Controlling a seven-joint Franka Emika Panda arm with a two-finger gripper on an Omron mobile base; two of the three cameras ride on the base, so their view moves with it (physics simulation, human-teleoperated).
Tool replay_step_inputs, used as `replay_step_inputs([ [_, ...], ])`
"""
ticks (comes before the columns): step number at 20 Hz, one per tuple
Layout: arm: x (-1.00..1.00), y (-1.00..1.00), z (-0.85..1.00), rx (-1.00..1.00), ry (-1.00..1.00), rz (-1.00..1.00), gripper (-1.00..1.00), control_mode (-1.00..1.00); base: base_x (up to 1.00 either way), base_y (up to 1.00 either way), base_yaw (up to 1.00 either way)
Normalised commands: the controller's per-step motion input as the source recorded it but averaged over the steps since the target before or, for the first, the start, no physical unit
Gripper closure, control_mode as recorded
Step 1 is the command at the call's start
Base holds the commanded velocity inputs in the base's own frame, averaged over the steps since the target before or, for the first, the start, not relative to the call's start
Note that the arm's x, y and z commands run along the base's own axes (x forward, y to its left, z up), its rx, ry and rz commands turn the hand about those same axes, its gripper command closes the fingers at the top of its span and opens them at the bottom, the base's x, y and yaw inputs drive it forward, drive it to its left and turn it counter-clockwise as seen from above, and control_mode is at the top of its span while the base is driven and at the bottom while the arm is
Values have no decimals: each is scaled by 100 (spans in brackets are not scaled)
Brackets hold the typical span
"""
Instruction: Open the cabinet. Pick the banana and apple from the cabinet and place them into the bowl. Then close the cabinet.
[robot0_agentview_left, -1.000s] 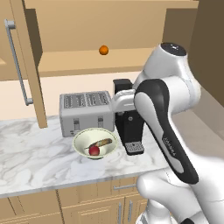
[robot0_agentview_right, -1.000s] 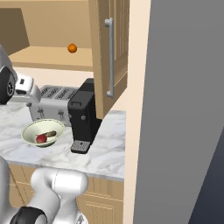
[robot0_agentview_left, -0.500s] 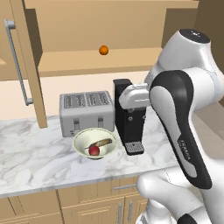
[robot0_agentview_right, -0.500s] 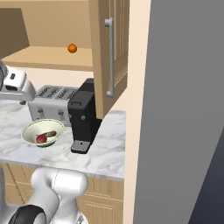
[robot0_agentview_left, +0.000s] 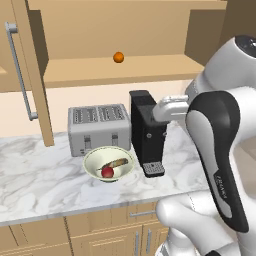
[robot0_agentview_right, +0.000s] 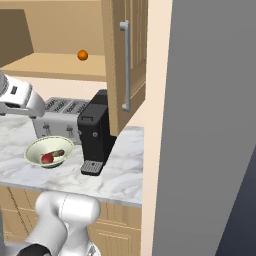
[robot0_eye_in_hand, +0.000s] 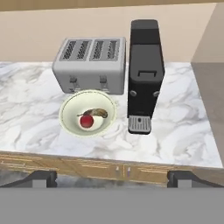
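Observation:
The cabinet (robot0_agentview_left: 125, 70) stands open, its left door (robot0_agentview_left: 20, 75) and right door (robot0_agentview_right: 125, 60) swung out. On the counter sits the bowl (robot0_agentview_left: 108, 161) (robot0_agentview_right: 49, 151) (robot0_eye_in_hand: 87, 113). Inside it lie the apple (robot0_agentview_left: 107, 172) (robot0_eye_in_hand: 86, 121) and the banana (robot0_agentview_left: 116, 163) (robot0_eye_in_hand: 97, 113), side by side. My gripper (robot0_eye_in_hand: 113, 178) hangs open and empty, well above the counter's front edge and looking down on the bowl. Its white hand (robot0_agentview_left: 171, 108) is level with the top of the coffee machine.
An orange ball (robot0_agentview_left: 118, 57) (robot0_agentview_right: 82, 55) rests on the cabinet shelf. A silver toaster (robot0_agentview_left: 97, 127) (robot0_eye_in_hand: 91, 64) stands behind the bowl, and a black coffee machine (robot0_agentview_left: 146, 132) (robot0_eye_in_hand: 144, 72) just right of it. A tall grey wall (robot0_agentview_right: 215, 125) bounds the right side.
My hand has drifted right in the left base view, from in front of the coffee machine to its right edge, and the elbow swung right. The jaws stayed open.

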Motion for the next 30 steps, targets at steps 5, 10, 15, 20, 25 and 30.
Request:
replay_step_inputs([
  [5,0,-41,2,0,-9,-13,-100,-100,0,0,0],
  [10,0,-42,0,0,0,-12,-100,-100,0,0,0],
  [15,-1,-36,0,0,0,-8,-100,-100,0,0,0],
  [20,-4,-35,1,0,-1,-4,-100,-100,0,0,0],
  [25,0,-39,4,0,0,-6,-100,-100,0,0,0],
  [30,0,-43,5,0,0,-6,-100,-100,0,0,0],
])
